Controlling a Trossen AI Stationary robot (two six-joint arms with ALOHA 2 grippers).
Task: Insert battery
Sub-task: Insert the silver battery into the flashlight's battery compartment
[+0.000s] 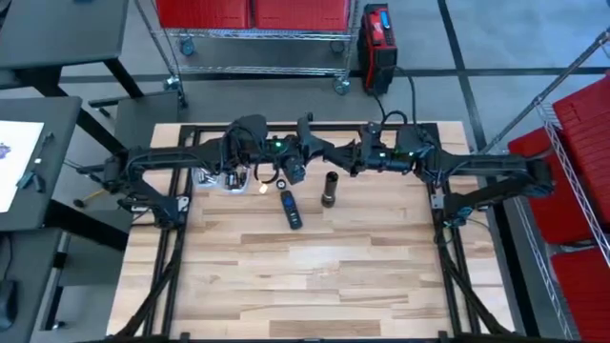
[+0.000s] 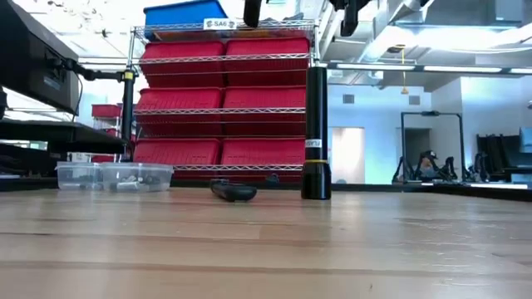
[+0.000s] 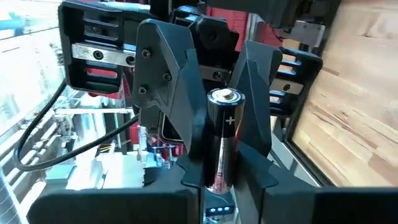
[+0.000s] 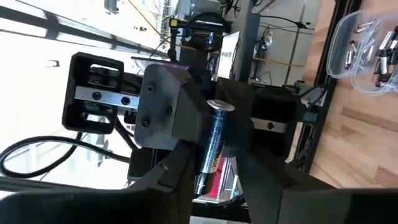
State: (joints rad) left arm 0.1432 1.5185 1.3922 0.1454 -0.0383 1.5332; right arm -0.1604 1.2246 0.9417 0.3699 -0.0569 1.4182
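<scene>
My left gripper (image 3: 217,137) clamps one battery (image 3: 222,140), my right gripper (image 4: 211,149) another (both far side), above the flashlight (image 1: 330,189).

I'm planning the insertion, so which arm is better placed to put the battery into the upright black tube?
Left, probably. The left gripper is shut on the battery, and the black tube stands upright close by. The right gripper faces it at the rear.

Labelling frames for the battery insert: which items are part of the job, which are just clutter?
Job:
battery, clamped in left gripper
second battery, clamped in right gripper
upright black flashlight body

Lying about:
clear plastic containers
small dark remote-like device
</scene>
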